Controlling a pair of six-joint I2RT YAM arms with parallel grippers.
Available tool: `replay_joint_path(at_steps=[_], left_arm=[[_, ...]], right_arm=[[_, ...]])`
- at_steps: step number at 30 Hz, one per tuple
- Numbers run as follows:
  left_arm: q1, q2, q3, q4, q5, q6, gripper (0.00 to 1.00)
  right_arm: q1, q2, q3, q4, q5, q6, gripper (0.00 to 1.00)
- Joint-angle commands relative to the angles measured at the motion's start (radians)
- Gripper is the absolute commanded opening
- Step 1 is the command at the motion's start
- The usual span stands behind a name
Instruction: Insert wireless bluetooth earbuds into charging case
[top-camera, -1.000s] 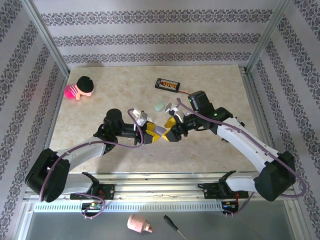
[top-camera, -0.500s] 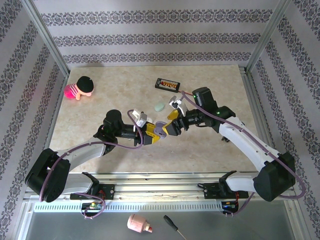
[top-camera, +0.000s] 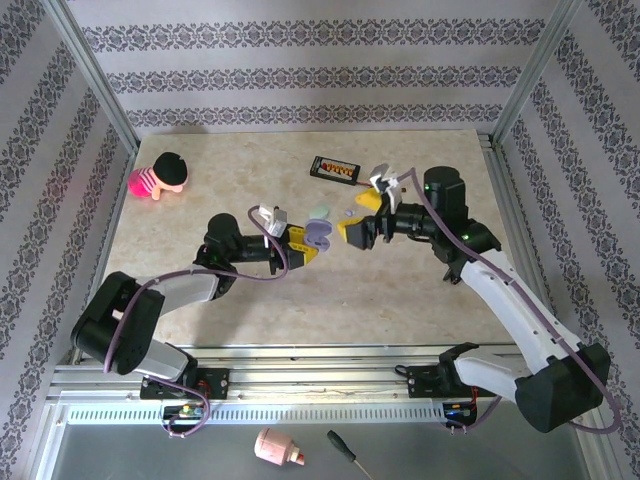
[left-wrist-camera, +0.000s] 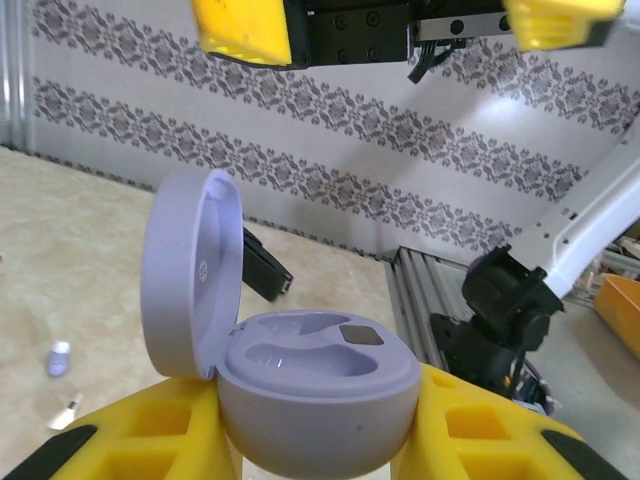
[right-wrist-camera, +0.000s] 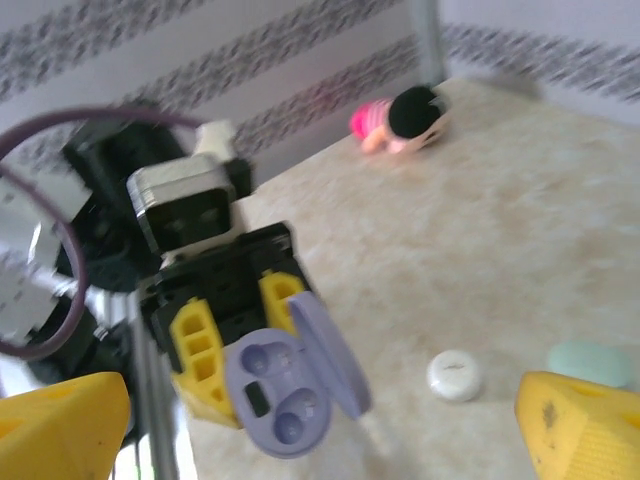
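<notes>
My left gripper (top-camera: 305, 248) is shut on a lavender charging case (left-wrist-camera: 320, 390), holding it off the table between its yellow fingers (left-wrist-camera: 480, 430). The lid (left-wrist-camera: 190, 270) stands open on its hinge, and both wells inside look empty (right-wrist-camera: 280, 400). My right gripper (top-camera: 363, 216) hangs open just to the right of the case, facing it, with nothing between its fingers. In the left wrist view a tiny lavender earbud (left-wrist-camera: 59, 358) and a whitish piece (left-wrist-camera: 68, 410) lie on the table to the left.
A mint-green case (top-camera: 318, 211) and a small white round case (right-wrist-camera: 455, 375) lie on the table behind the grippers. A black board with a red wire (top-camera: 333, 168) lies further back. A pink doll (top-camera: 160, 175) is at the far left.
The right gripper has drawn back to the right, away from the case, and opened wide. The case's lid, down before, now stands open. The left gripper has shifted slightly back.
</notes>
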Motion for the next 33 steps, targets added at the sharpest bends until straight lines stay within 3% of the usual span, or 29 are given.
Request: replay_joint_path(at_steps=[1,8,14,23,33], left_arm=[[0.032,0.011,0.049,0.167,-0.009,-0.037,0.35],[0.061,0.005,0.058,0.18,-0.078,0.043,0.35],[0.061,-0.046,0.007,0.181,-0.163,0.123,0.35],[0.061,-0.167,-0.11,0.121,-0.244,0.179,0.35],[0.06,-0.326,-0.24,0.061,-0.299,0.2,0.35]], right_arm=[[-0.065,-0.011,-0.019,0.135,0.172,0.201,0.98],[-0.123,0.074,-0.025,0.071,0.487,0.313,0.92],[-0.114,0.255,0.062,-0.069,0.523,0.186,0.88],[0.036,0.638,0.391,-0.444,0.925,-0.148,0.75],[0.142,0.971,0.718,-0.578,1.119,-0.216,0.52]])
